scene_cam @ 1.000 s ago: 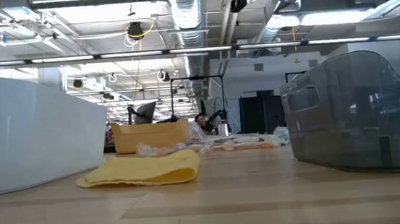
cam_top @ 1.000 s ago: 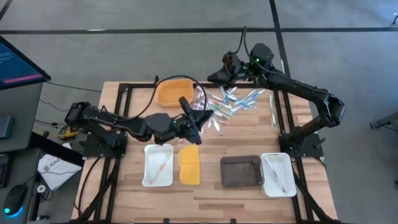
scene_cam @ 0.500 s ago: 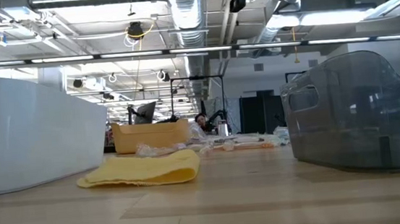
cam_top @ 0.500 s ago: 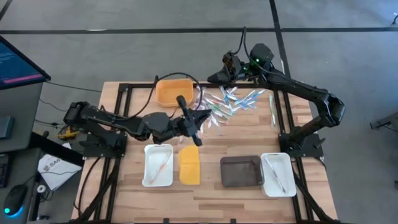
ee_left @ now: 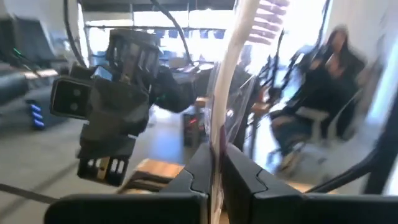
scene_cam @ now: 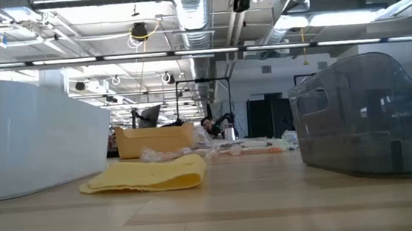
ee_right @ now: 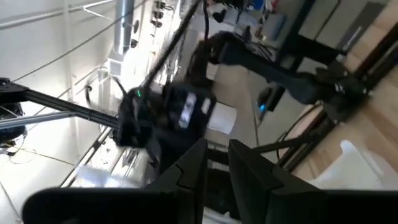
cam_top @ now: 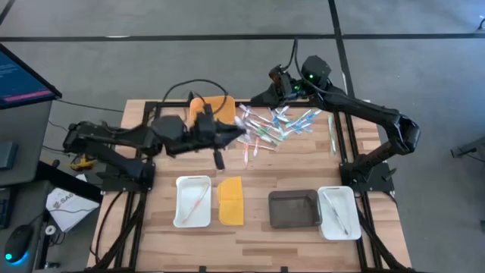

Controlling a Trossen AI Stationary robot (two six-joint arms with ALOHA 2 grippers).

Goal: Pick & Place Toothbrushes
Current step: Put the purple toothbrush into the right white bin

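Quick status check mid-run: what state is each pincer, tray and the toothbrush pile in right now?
Left pincer: shut on a toothbrush, lifted.
Right pincer: raised at the far edge, empty.
Toothbrush pile: scattered loose.
Left white tray: holds one toothbrush.
Right white tray: holds one toothbrush.
Dark tray: looks empty.

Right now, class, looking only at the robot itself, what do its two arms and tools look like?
Both arms are dark, slim and jointed. The left arm trails a black cable looping above it; the right arm shows a small green light near its wrist. Each tool, left and right, has two flat black fingers.
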